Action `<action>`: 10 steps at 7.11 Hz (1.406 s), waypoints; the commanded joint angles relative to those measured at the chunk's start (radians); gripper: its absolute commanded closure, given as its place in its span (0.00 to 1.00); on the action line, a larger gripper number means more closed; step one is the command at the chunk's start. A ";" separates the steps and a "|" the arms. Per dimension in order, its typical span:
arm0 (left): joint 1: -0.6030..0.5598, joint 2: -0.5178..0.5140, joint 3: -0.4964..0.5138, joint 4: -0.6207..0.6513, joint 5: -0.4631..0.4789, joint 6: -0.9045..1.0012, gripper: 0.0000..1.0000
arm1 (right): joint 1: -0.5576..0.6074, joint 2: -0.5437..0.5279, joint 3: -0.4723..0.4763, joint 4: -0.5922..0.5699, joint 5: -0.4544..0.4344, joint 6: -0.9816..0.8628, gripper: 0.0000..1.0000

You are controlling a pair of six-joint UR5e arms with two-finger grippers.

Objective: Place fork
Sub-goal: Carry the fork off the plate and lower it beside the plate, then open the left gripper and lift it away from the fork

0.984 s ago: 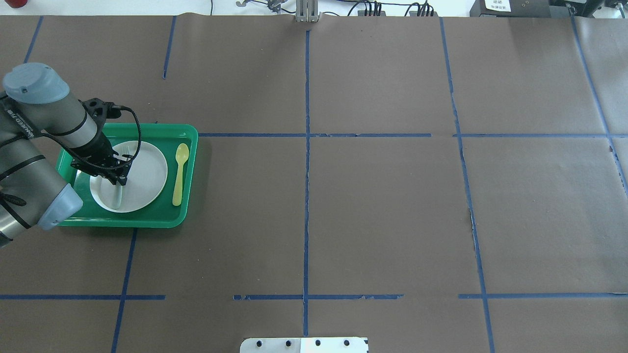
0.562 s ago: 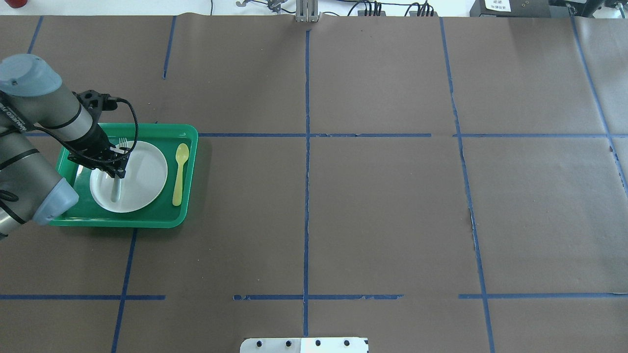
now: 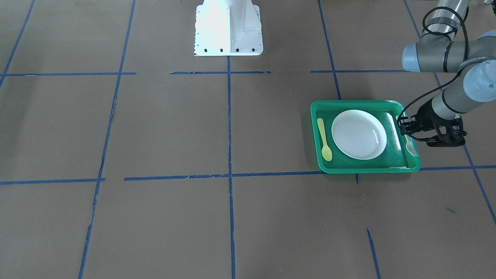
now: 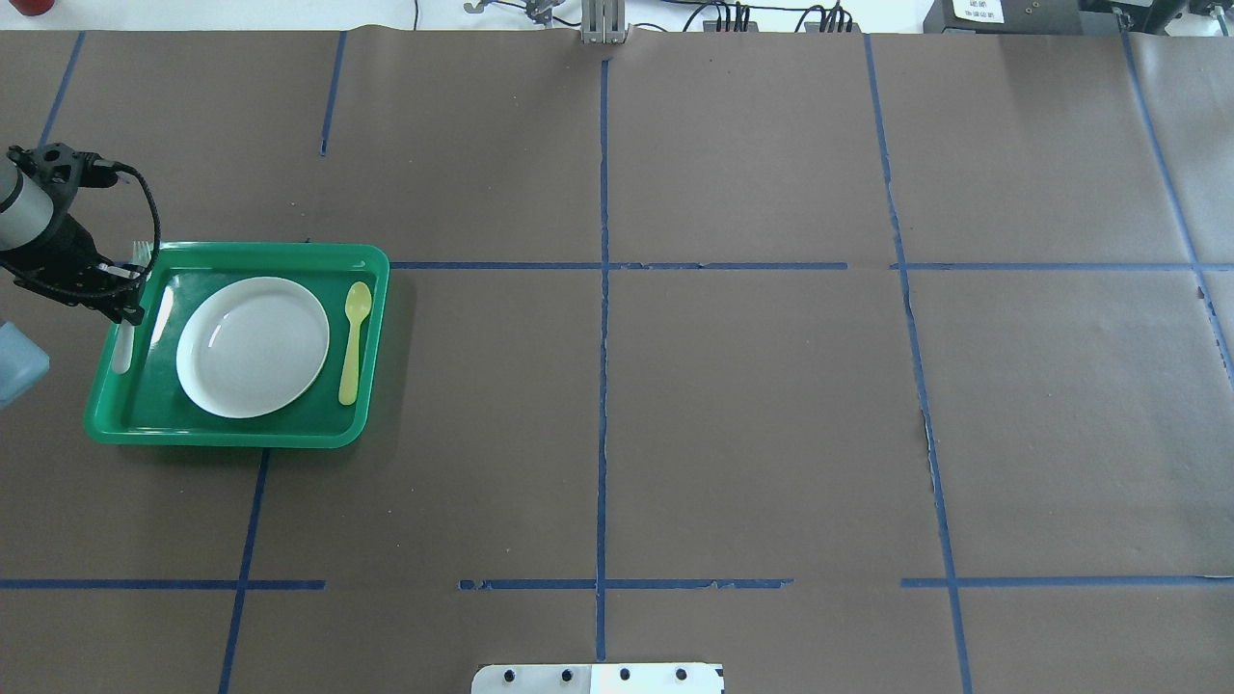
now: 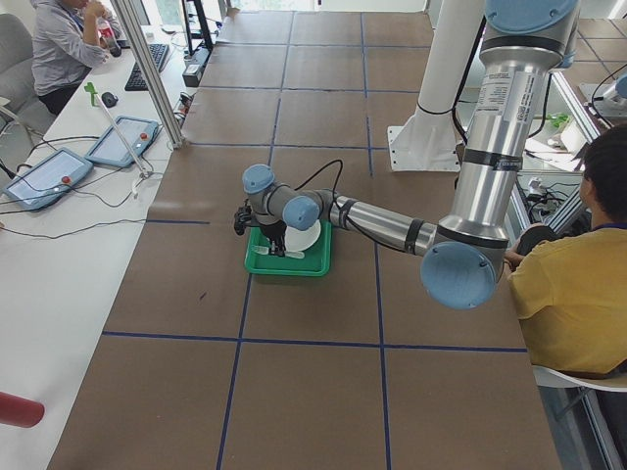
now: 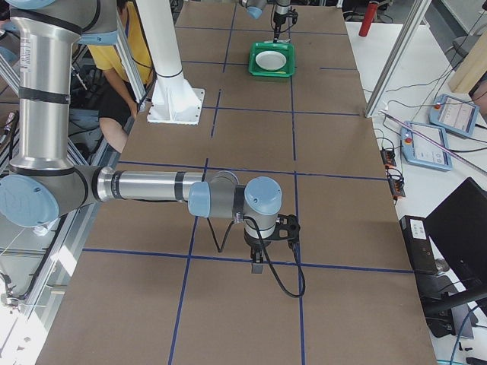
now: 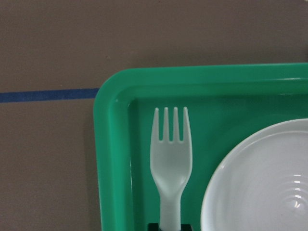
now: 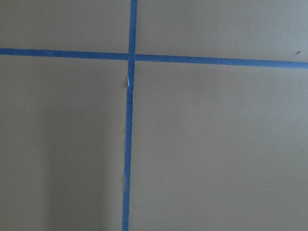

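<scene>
The pale translucent fork (image 7: 171, 159) hangs in my left gripper (image 4: 128, 310), which is shut on its handle. It hovers over the left strip of the green tray (image 4: 231, 436), between the rim and the white plate (image 4: 253, 345), tines pointing to the tray's far corner. The front-facing view shows the same gripper (image 3: 407, 131), fork (image 3: 411, 148), tray (image 3: 368, 169) and plate (image 3: 358, 133). My right gripper (image 6: 257, 268) shows only in the exterior right view, low over bare table far from the tray; I cannot tell whether it is open or shut.
A yellow spoon (image 4: 353, 337) lies in the tray right of the plate, also in the front-facing view (image 3: 323, 139). Brown paper with blue tape lines (image 8: 129, 120) covers the table. The white robot base (image 3: 228, 27) stands at mid-table. People sit at the sides.
My left gripper has carried the fork leftward off the plate to the tray's left strip. The plate now shows whole. The spoon and the tray have not moved.
</scene>
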 commanded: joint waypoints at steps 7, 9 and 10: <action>0.024 -0.058 0.085 -0.003 0.002 -0.014 0.00 | 0.000 0.000 0.000 0.000 0.000 -0.001 0.00; -0.087 -0.039 0.004 0.007 0.001 0.087 0.01 | 0.000 0.000 0.000 0.000 0.000 0.001 0.00; -0.158 0.030 -0.045 0.007 -0.001 0.174 0.01 | 0.000 0.000 0.000 0.000 0.000 0.001 0.00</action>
